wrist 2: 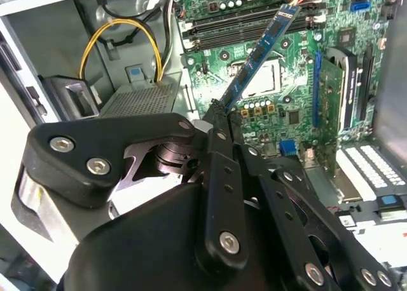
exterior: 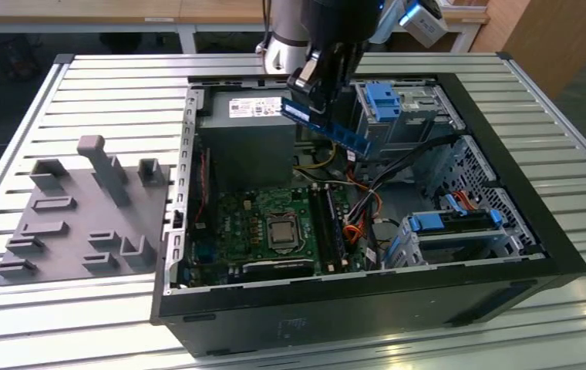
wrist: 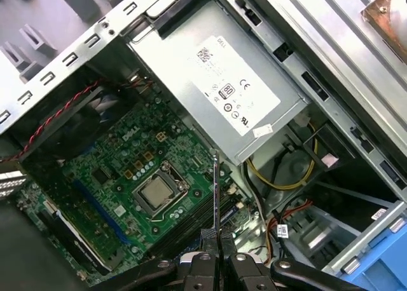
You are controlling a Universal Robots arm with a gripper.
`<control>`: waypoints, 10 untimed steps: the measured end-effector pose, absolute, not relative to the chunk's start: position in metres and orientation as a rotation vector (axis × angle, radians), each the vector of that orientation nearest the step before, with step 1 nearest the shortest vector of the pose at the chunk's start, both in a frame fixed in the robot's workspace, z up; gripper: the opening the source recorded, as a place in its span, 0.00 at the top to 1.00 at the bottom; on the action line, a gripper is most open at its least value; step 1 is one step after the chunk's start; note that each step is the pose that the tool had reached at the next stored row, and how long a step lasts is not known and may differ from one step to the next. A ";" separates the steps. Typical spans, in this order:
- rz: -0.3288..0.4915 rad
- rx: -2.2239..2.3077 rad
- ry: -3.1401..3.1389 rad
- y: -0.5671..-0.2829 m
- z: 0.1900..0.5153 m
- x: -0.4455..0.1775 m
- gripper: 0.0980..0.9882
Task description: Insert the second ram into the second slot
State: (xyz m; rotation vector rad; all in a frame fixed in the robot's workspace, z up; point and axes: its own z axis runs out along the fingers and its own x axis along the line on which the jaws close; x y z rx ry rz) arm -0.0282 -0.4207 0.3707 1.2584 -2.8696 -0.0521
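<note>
Black sheet steel forms the near wall of the open computer case (exterior: pixel 375 308), which lies on its side on a slatted metal table (exterior: pixel 87 324). A grey fixture plate (exterior: pixel 67 231) with upright pegs lies on the table just beside the case, toward the table's edge on the exterior view's left.

Inside the case, the green motherboard (exterior: pixel 241 223) fills the near corner on the exterior view's left. Its processor socket (exterior: pixel 277 230) sits beside the long black memory slots (exterior: pixel 329 223). I cannot tell whether any slot is already filled. A drive cage with blue plastic tabs (exterior: pixel 452 223) occupies the near corner on the exterior view's right.

Farther back, the gripper (exterior: pixel 308 100) hangs over the far half of the case. Its jaws are clamped near the middle of the second ram (exterior: pixel 329 127), a thin blue stick. The stick is in the air and tilted, well apart from the slots and touching nothing else. In the second wrist view it (wrist 2: pixel 261 56) slants out from the gripper (wrist 2: pixel 219 113) over the motherboard. In the first wrist view it (wrist: pixel 216 189) appears edge-on, rising from the gripper (wrist: pixel 216 240).

Behind the stick, the grey power supply (exterior: pixel 247 139) lies along the case's far edge. Yellow cables (wrist 2: pixel 121 24) loop beside the power supply.
</note>
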 end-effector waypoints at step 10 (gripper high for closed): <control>-0.051 1.103 -2.934 -0.421 0.371 -0.028 0.96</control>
